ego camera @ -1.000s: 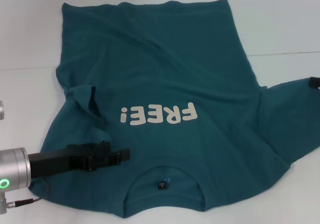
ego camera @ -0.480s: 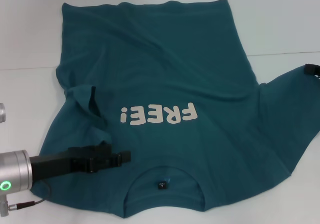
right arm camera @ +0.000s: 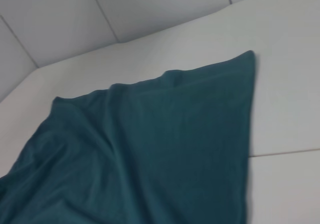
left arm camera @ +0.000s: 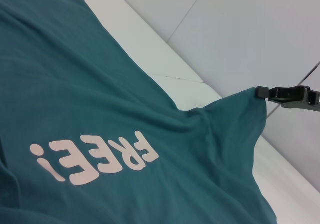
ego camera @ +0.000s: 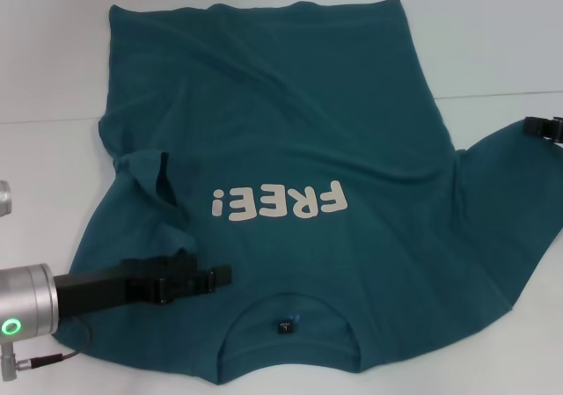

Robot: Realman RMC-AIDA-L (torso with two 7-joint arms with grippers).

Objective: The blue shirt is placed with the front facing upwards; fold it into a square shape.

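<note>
Teal cotton: the blue shirt (ego camera: 281, 175) lies front-up across the white tabletop (ego camera: 493, 34), collar at 6 o'clock. Left pincer (ego camera: 211, 276) rests on the shoulder at 7 o'clock, grip unreadable. Right pincer (ego camera: 544, 128) at 3 o'clock, clenched on the sleeve corner, lifting it.

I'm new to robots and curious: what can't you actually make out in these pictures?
- Right claw: head view's edge cuts it off, so its grip on the blue shirt stays unclear.
- Left claw: dark against fabric; open or shut unreadable.
- Neck tag: print too small.
- Right wrist view: no claw visible.
</note>
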